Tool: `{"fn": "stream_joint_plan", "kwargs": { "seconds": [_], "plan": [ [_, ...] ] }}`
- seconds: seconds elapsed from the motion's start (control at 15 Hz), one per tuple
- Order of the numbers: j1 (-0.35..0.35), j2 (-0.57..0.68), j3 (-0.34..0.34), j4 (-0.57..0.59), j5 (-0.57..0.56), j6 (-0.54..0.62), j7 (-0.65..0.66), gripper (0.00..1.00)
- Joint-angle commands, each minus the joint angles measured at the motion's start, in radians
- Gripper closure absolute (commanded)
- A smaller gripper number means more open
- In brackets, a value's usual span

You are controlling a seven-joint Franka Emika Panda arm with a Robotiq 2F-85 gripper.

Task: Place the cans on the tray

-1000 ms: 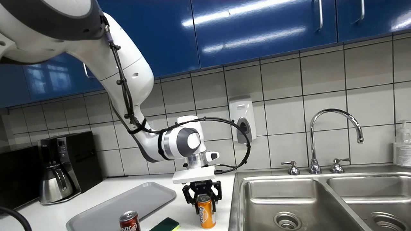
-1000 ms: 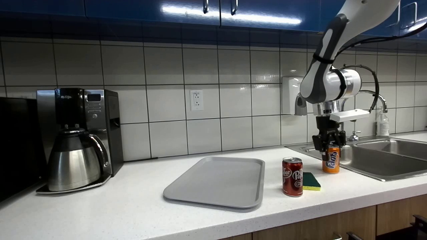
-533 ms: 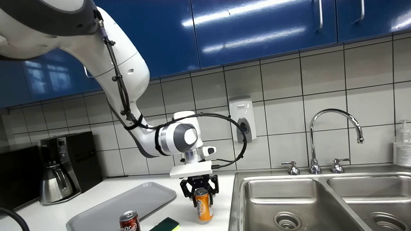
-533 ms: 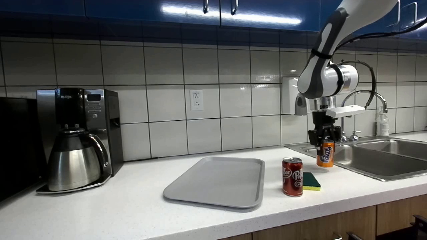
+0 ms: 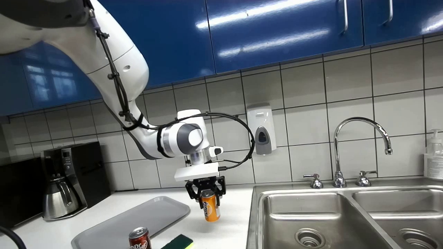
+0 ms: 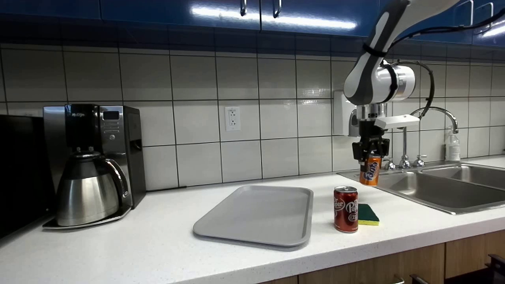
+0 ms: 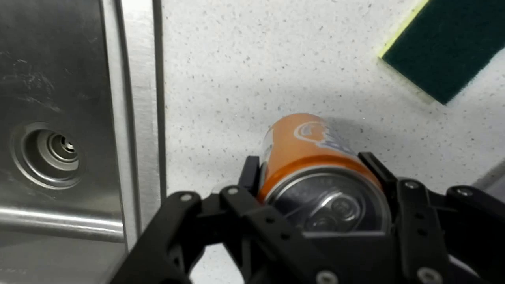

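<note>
I have the orange can pinched in my gripper, jaws parted by its body, above the counter, top up, long axis leaning slightly; it reads Fanta. The dark red can, lettered Dr Pepper, stands upright between the grey tray and sponge.

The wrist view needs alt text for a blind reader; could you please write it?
The gripper holds an orange drink can over a speckled white countertop, with a steel sink at left, a scrub sponge at upper right.
</note>
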Motion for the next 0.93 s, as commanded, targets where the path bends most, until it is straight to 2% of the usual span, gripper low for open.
{"fn": "stream_joint_plan", "kwargs": {
  "seconds": [0.0,0.87],
  "plan": [
    [0.009,-0.053,0.030,-0.020,0.066,0.008,-0.065,0.61],
    [0.045,-0.048,0.091,0.013,0.202,0.034,-0.246,0.61]
  ]
}}
